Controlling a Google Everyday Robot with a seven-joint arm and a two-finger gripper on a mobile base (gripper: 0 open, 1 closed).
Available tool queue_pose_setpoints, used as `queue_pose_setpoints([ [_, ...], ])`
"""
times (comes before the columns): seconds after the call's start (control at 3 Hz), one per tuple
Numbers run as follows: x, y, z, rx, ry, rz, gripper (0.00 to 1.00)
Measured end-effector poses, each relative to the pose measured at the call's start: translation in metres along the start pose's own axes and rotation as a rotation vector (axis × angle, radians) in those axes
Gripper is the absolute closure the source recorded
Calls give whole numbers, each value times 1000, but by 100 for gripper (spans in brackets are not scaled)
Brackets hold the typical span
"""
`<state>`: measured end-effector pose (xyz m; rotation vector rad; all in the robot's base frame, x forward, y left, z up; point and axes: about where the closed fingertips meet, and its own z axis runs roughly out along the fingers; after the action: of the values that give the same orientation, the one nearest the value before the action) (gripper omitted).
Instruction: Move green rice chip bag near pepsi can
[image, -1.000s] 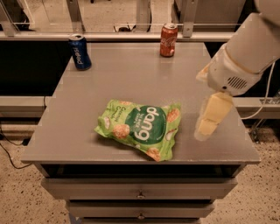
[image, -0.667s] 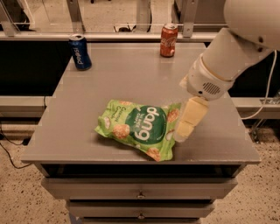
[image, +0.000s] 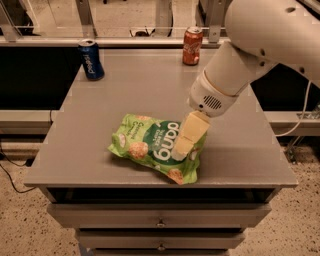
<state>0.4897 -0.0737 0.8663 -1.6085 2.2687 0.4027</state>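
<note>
**Green rice chip bag (image: 150, 147) lies near the table's front edge, gripper over its right end**

The bag rests flat on the grey table (image: 150, 90), a little left of centre, with its printed face up and its lettering sideways to the camera. The pepsi can (image: 91, 59) stands upright at the far left corner, well apart from the bag. A red-orange soda can (image: 192, 46) stands at the far edge, right of centre. The gripper (image: 181, 150) hangs from the white arm (image: 250, 45), tilted down onto the right part of the bag, over the lettering. It is open, but whether it touches the foil cannot be told.

The bag looks light, puffy and crinkly, so it will likely give under pressure and slip rather than resist. The chips inside are probably brittle, and a hard squeeze in the middle could crush them. A better hold would seem to be a pinch of the loose foil near the right end or along a sealed seam. A lifted bag may sag or swing, so a low carry towards the far left corner looks safest.
</note>
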Motion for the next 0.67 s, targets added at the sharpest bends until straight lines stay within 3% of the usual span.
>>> queue_pose_setpoints([
  [0.33,-5,9,14,-44,-4,48,0],
  [0.67,-8,15,26,-72,-12,73,16],
])
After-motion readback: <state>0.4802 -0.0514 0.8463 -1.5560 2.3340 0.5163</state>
